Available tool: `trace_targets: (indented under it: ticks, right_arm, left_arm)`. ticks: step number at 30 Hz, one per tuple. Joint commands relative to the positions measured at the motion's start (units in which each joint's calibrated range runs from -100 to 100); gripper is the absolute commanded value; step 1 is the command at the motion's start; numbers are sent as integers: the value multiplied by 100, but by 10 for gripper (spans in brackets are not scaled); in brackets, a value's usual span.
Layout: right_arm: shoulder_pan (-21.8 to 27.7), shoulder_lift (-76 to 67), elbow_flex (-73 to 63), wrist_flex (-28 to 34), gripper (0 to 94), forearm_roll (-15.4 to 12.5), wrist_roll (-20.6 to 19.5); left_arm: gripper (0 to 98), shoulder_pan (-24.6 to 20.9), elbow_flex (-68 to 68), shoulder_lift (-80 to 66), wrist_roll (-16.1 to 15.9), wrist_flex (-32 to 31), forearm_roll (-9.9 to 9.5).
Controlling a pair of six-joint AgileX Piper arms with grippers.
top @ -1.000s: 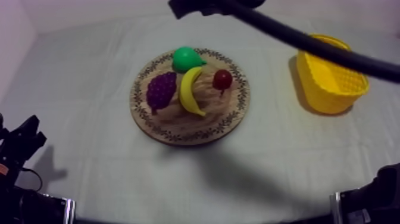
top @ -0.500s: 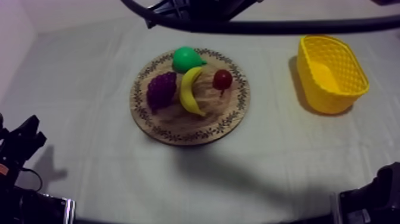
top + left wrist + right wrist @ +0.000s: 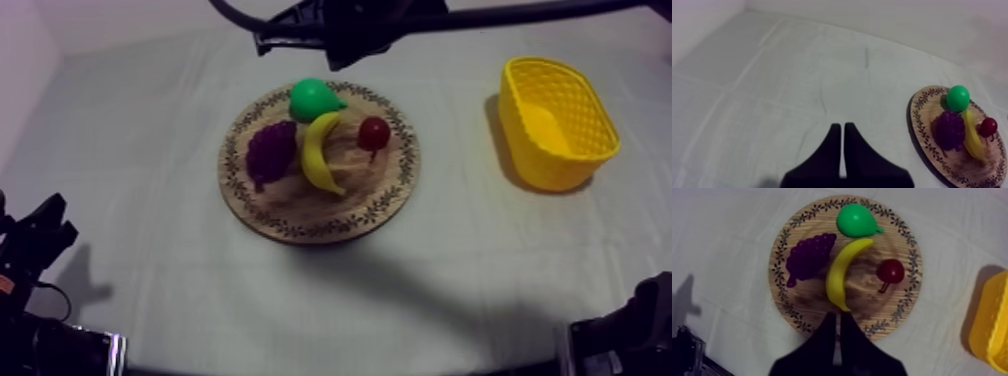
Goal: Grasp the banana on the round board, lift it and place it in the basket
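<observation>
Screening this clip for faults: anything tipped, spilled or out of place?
Nothing stands out. The banana, pear, grapes and small red fruit lie on the wooden board; the yellow basket stands upright.

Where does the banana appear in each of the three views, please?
Top view: banana on the wooden board, between the grapes and the small red fruit.
Left wrist view: banana on the board, again between grapes and small red fruit.
Right wrist view: banana mid-board, just ahead of the right gripper.
Shared landmark: the pear beside the banana's tip.
</observation>
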Motion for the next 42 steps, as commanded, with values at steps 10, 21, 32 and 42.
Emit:
trace_targets:
  ticks: [10,21,32,42]
  right_arm:
    - [29,63,-66,26,286,-150,-33]
    - [51,104,37,-182,505,-314,20]
    - [98,644,23,-457,534,-356,7]
    - [196,1474,47,-789,537,-444,-14]
  left_arm:
    - [0,-1,-4,-5,1,-1,0]
    - [0,-1,-4,-5,1,-1,0]
    - [0,-1,-4,-5,1,-1,0]
    - [0,-1,-4,-5,1,-1,0]
